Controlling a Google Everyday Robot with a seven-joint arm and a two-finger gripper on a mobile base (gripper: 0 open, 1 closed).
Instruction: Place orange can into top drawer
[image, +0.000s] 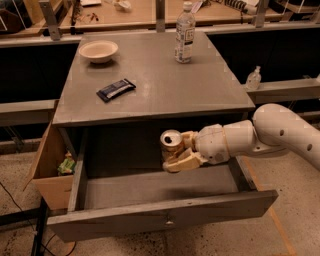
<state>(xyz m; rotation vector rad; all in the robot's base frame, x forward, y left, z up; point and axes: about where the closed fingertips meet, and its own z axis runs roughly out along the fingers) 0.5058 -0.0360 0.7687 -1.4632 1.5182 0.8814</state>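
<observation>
The orange can (171, 143) is upright in my gripper (178, 151), its silver top with pull tab facing up. My gripper is shut on it and holds it inside the open top drawer (160, 217), above the drawer floor near the back wall, right of centre. The drawer is pulled out wide, with its flat grey front panel and small metal knob toward me. My white arm reaches in from the right.
On the grey cabinet top (200, 85) stand a clear water bottle (184, 33), a pale bowl (98, 50) and a dark snack bar (116, 89). A brown cardboard box (48, 167) with green items hangs at the cabinet's left side.
</observation>
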